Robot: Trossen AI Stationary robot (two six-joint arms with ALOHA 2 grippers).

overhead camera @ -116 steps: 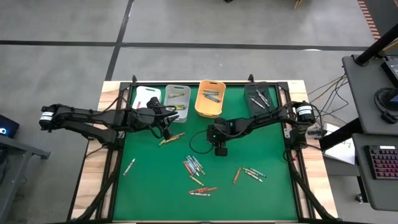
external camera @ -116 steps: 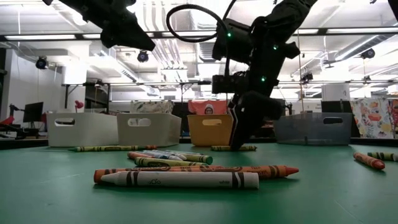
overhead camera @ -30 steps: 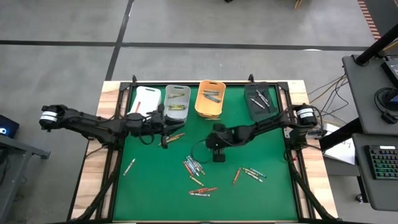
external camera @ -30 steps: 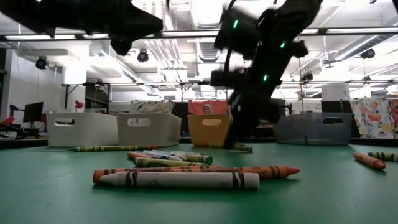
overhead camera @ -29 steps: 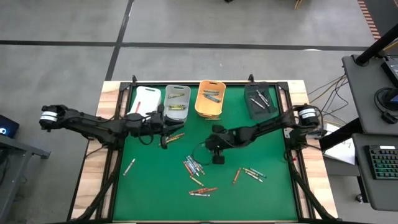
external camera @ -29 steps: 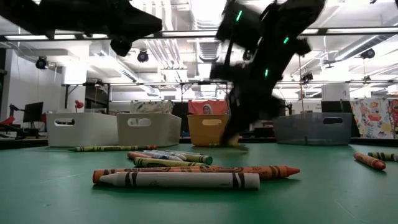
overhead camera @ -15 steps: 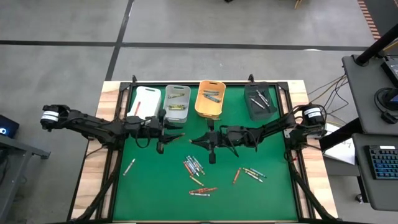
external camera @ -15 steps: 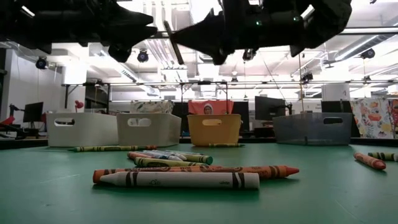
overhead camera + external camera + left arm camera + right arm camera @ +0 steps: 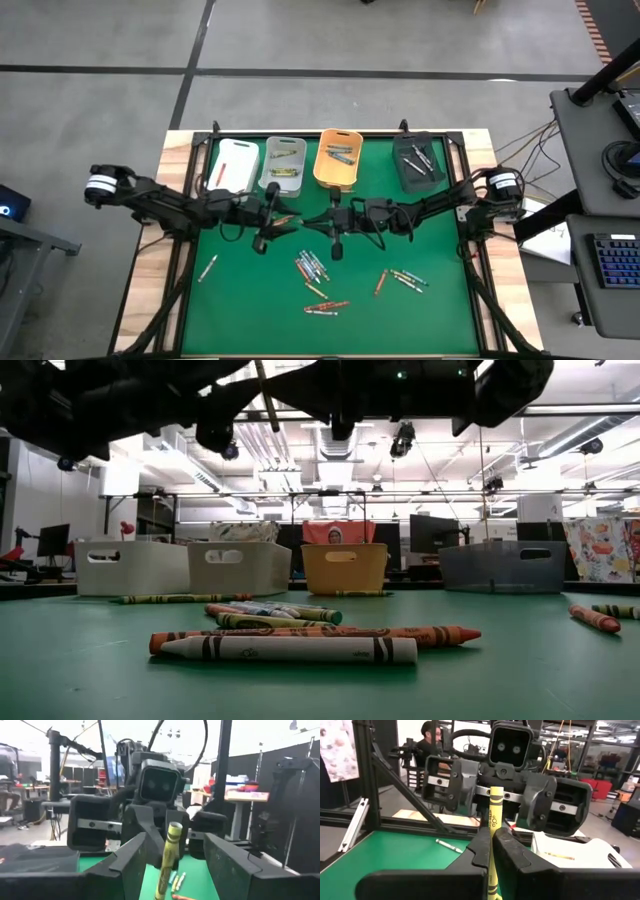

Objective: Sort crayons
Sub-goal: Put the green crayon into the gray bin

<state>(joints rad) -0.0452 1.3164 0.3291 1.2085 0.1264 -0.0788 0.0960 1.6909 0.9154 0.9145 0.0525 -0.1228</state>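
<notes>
Holding a yellow crayon point(image 9: 492, 840) clamped upright in my right claw point(image 9: 490, 851), raised over mid-bench. My left claw point(image 9: 172, 851) faces it, fingers spread either side of the stick without touching. Judging this a handover; left arm nearer the bins point(image 9: 284, 163).

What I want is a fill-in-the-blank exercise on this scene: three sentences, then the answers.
1. The right end effector is ____ on a yellow crayon.
2. The left end effector stands ____, the crayon's other end between its fingers.
3. In the high view, the orange bin sits between the grey bin and the ____ bin.
Answers: shut; open; black
</notes>
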